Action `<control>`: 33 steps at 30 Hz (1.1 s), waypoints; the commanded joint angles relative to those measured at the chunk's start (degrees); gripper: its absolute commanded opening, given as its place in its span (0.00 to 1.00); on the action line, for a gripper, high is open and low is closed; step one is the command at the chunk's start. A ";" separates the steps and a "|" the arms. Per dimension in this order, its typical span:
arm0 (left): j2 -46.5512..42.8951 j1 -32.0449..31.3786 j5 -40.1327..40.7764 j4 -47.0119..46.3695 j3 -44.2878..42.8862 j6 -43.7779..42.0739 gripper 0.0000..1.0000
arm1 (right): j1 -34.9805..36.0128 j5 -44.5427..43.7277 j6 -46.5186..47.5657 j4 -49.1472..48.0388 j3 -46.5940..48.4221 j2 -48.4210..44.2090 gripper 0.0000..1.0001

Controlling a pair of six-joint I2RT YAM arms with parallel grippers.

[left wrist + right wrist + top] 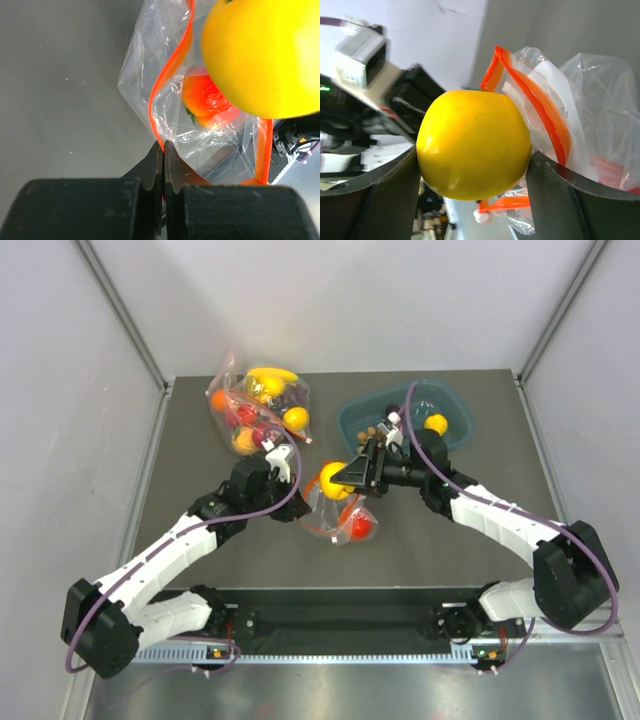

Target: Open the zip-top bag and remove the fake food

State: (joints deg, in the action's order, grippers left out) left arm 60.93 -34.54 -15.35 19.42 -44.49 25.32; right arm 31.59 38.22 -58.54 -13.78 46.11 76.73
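Observation:
The clear zip-top bag [338, 516] hangs open at the table's centre, its red-orange zip strip [170, 65] spread wide. My left gripper [303, 488] is shut on the strip at the bag's left edge, and the left wrist view [164, 146] shows the strip pinched between its tips. My right gripper [347, 478] is shut on a round yellow fake fruit [472, 142] just above the bag's mouth; the fruit also shows in the left wrist view [265, 55]. A red tomato [207, 100] lies inside the bag [600, 100].
A teal bin [350, 425] at the back right holds a yellow lemon [436, 424] and a brown knobbly cluster [372, 430]. A second clear bag [255, 405] with a banana, an orange and other fruit lies at the back left.

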 commanded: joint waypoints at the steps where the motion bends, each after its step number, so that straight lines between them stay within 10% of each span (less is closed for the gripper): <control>1: -0.10 -0.08 -0.11 -1.75 -1.57 -0.54 0.00 | 0.04 -2.43 10.58 9.52 7.57 0.61 0.71; 12: 1.82 -0.08 -1.34 -5.09 1.86 -0.45 0.00 | 6.28 -17.73 23.03 31.09 10.75 5.71 0.72; 33: 7.36 -0.08 -3.90 -10.63 7.05 -2.47 0.00 | 15.34 -22.93 32.53 35.67 20.60 1.75 0.93</control>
State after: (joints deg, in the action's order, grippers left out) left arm 68.27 -34.54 -18.22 11.97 -37.95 23.81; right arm 44.86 14.41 -29.19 22.57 64.75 78.08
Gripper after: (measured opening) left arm 0.015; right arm 0.929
